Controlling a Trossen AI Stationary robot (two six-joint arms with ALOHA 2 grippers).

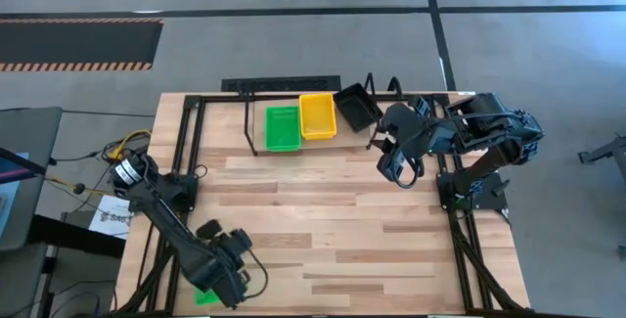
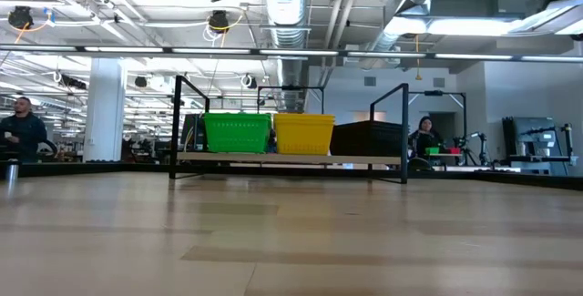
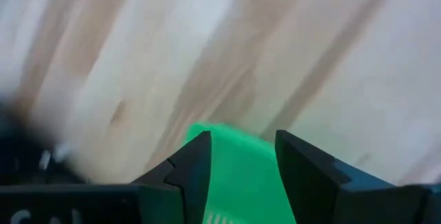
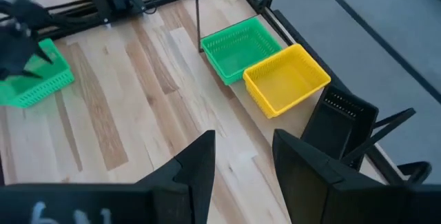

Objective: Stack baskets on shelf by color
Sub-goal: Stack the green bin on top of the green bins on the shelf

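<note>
Three baskets sit on the shelf (image 1: pixel 293 147) at the desk's twelve o'clock edge: green basket (image 1: pixel 283 127), yellow basket (image 1: pixel 317 116) and black basket (image 1: pixel 354 107), the black one tilted. A second green basket (image 4: pixel 27 79) lies near seven o'clock, where the left gripper (image 3: pixel 238 165) has spread jaws above it. The step looks like picking it up; next, close, lift, and carry it onto the shelved green one. The right gripper (image 4: pixel 241 158) waits near two o'clock, jaws apart.

Left gripper (image 1: pixel 217 284) low at near-left, fingers (image 3: pixel 196 176) parted; right gripper (image 1: pixel 395 173) raised far-right, fingers (image 4: pixel 200 169) parted.
</note>
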